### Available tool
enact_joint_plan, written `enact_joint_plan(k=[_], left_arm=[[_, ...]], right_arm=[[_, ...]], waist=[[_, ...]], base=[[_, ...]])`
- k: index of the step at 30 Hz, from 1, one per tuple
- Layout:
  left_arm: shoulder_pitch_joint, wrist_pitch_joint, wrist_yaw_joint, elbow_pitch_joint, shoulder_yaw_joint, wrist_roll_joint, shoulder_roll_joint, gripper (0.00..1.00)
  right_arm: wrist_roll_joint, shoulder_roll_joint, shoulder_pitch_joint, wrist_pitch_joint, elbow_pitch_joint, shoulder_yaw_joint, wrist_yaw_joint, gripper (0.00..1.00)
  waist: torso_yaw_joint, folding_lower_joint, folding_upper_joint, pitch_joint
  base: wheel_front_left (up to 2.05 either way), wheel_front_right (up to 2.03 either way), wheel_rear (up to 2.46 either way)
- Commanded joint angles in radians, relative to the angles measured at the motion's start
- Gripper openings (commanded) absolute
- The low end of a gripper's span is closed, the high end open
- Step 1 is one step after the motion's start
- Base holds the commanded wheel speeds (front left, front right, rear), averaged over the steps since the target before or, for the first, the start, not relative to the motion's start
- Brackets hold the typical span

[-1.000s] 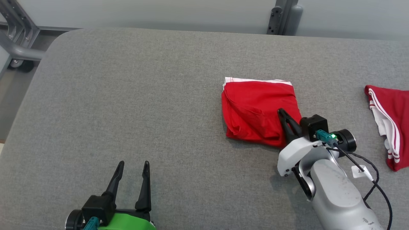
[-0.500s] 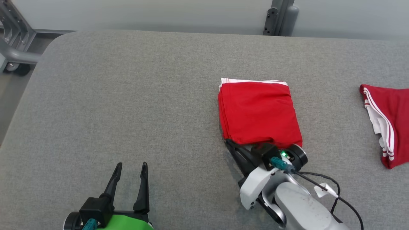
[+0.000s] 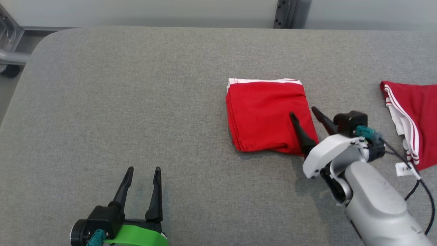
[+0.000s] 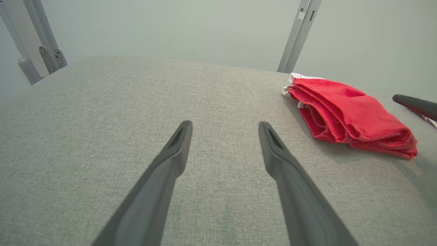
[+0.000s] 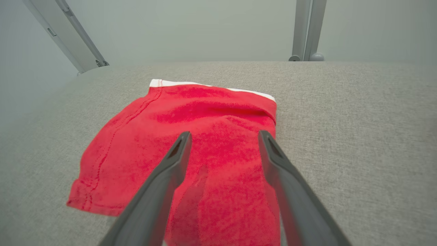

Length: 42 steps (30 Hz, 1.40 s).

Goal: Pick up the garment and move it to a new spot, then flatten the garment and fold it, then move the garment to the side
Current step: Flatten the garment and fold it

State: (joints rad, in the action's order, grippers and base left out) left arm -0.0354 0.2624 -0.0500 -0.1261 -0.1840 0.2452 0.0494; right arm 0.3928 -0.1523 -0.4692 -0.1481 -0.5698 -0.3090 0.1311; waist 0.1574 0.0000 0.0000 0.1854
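The work surface is a grey fabric-covered table [image 3: 136, 85], with a pale wall and a metal post [image 3: 285, 13] behind it. At the near left, the left gripper [image 3: 143, 169] hovers low over bare fabric with its fingers spread and nothing between them, well apart from the work. Right of centre lies the garment [image 3: 263, 119] — red, with white trim along its far edge, stacked in several layers into a compact, near-square packet flat on the table. The right gripper [image 3: 302, 112] sits at the packet's near right corner, jaws parted and gripping nothing. One finger is over the red cloth and the other just beyond its right edge; whether the tips touch the cloth cannot be told. At the far right a second red garment [image 3: 413, 116] with white stripes lies loosely, apart from the packet. Assessment: relocation, flattening and folding appear complete. Outstanding — taking hold of the packet and moving it to the side without spilling the layers.
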Motion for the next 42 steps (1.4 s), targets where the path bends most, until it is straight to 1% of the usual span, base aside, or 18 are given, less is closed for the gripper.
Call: enact_joint_plan(k=[1,2,6,16,23,33,37,39,42], left_arm=[[0.017,0.003,-0.003,0.0,0.0,0.005,0.002,1.0],[0.02,0.003,0.0,0.0,0.002,0.008,0.002,1.0],[0.019,0.003,0.006,-0.003,0.012,0.012,0.002,1.0],[0.026,0.003,0.007,-0.006,0.021,0.012,0.002,1.0],[0.011,0.003,0.006,-0.007,0.025,0.005,0.002,1.0],[-0.009,0.003,0.009,-0.012,0.042,0.002,0.002,1.0],[-0.029,0.003,0.011,-0.009,0.058,0.0,0.002,1.0],[-0.044,0.003,0.014,0.001,0.069,0.001,0.002,1.0],[-0.072,0.003,0.021,0.013,0.078,0.002,0.002,1.0]], right_arm=[[0.002,-0.032,-0.032,0.0,-0.004,0.003,-0.001,1.0],[0.011,-0.039,-0.048,-0.008,-0.008,0.015,-0.001,1.0],[-0.011,-0.051,-0.079,-0.041,-0.042,0.039,-0.001,1.0],[-0.031,-0.011,-0.079,-0.065,-0.192,0.043,-0.001,1.0],[-0.014,0.007,-0.053,-0.057,-0.257,-0.004,-0.001,1.0],[0.002,0.005,-0.01,-0.068,-0.315,-0.082,-0.001,1.0],[0.009,0.004,0.002,-0.1,-0.273,-0.081,-0.001,1.0],[0.002,-0.011,0.022,-0.111,-0.225,-0.06,-0.001,1.0],[-0.028,-0.031,0.1,-0.118,-0.1,0.012,-0.001,1.0]], waist=[[0.025,0.0,0.0,0.03],[0.029,0.0,0.0,0.035],[0.038,0.0,0.0,0.043],[0.018,0.0,0.0,0.028],[-0.005,0.0,0.0,0.015],[-0.036,0.0,0.0,-0.013],[-0.053,0.0,0.0,-0.05],[-0.061,0.0,0.0,-0.073],[-0.069,0.0,0.0,-0.111]], base=[[0.0,0.0,0.0],[0.0,0.0,0.0],[0.0,0.0,0.0],[0.0,0.0,0.0],[0.0,0.0,0.0],[0.0,0.0,0.0],[0.0,0.0,0.0],[0.0,0.0,0.0],[0.0,0.0,0.0]])
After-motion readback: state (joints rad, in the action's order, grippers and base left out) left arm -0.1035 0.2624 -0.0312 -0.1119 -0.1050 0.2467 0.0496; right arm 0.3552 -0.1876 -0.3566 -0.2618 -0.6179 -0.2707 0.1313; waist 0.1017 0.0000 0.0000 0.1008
